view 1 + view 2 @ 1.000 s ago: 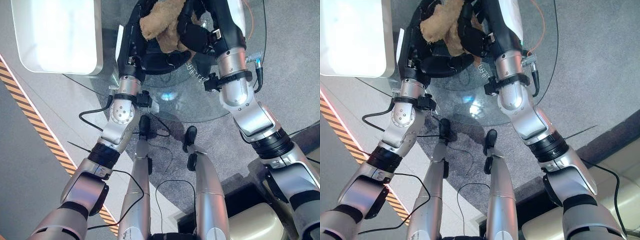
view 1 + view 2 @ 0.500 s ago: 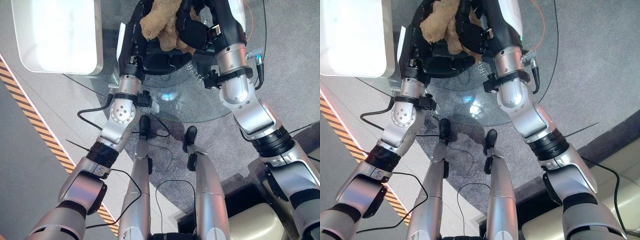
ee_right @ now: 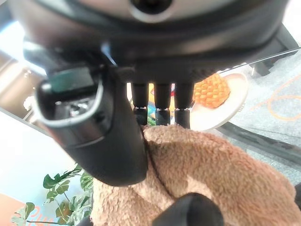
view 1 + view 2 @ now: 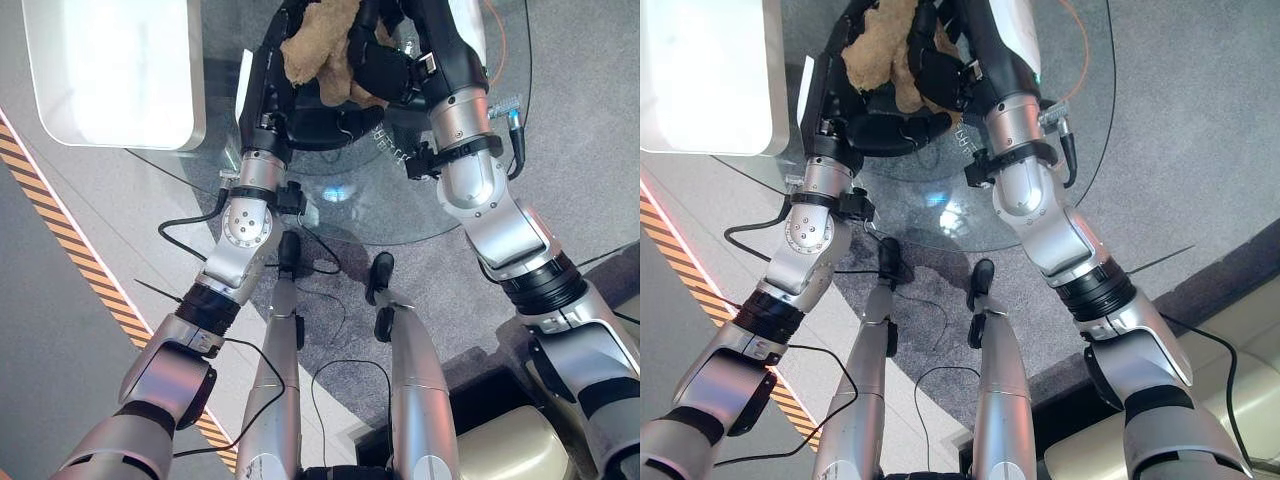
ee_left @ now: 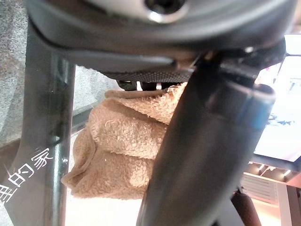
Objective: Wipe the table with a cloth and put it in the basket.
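Observation:
A tan fluffy cloth point(image 4: 315, 40) hangs bunched between both hands at the far side of the round glass table point(image 4: 400, 205). My left hand point(image 4: 268, 78) is open around its left side; in the left wrist view the cloth point(image 5: 124, 141) sits loosely between the thumb point(image 5: 202, 155) and the fingers. My right hand point(image 4: 385, 70) clasps the other side, its fingers curled onto the cloth point(image 3: 221, 169) in the right wrist view. Under the cloth lies my left hand's black thumb.
A white rectangular block point(image 4: 110, 70) stands at the table's left. A plate point(image 3: 233, 101) with an orange ball lies beyond the right hand. Orange-and-black striped tape point(image 4: 70, 245) crosses the floor on the left. A beige seat point(image 4: 505, 445) sits low on the right.
Both hands have stayed almost in place over the table, with the cloth still between them. Nothing was let go.

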Tool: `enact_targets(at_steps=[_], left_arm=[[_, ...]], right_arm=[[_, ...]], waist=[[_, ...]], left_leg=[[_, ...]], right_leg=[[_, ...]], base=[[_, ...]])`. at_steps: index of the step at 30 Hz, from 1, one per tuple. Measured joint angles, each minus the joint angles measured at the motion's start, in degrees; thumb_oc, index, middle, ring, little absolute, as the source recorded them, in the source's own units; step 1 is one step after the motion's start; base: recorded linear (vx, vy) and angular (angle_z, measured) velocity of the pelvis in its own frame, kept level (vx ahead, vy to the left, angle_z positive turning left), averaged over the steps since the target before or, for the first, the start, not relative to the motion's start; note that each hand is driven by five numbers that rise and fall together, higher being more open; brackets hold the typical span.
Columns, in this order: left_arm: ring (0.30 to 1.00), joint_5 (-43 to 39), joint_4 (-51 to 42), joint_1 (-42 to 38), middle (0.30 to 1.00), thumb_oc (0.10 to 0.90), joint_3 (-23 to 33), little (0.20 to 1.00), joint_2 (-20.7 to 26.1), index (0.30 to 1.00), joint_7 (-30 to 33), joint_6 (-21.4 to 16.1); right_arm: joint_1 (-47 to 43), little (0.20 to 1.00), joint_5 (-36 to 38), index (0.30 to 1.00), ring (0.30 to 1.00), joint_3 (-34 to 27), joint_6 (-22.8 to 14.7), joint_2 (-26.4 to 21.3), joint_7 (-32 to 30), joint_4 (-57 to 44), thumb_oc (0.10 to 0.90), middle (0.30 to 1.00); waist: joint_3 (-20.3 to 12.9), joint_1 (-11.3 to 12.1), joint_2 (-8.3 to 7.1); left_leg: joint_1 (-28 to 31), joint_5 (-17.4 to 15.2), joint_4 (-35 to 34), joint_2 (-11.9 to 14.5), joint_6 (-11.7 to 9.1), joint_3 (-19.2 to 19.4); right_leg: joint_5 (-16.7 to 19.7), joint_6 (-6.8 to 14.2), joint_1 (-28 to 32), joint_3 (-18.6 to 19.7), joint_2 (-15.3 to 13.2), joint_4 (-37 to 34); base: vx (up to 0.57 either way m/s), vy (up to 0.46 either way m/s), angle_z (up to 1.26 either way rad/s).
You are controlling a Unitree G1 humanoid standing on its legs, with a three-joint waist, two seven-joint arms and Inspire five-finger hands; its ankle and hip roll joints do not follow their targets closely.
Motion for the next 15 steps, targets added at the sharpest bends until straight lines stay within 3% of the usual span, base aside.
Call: enact_targets(at_steps=[15], left_arm=[[0.300, -3.58, 4.71, -2.16, 0.300, 0.100, 2.69, 0.200, 0.04, 0.300, -0.04, 0.01]], right_arm=[[-0.20, 0.200, -0.54, 0.300, 0.300, 3.92, -0.14, 0.28, 1.94, -4.15, 0.100, 0.300]], waist=[[-0.01, -0.23, -0.14]], left_leg=[[0.02, -0.01, -0.04, 0.14, 0.00, 0.09]], right_leg=[[0.02, -0.02, -0.01, 0.05, 0.15, -0.03]], base=[[0.00, 0.000, 0.00]])
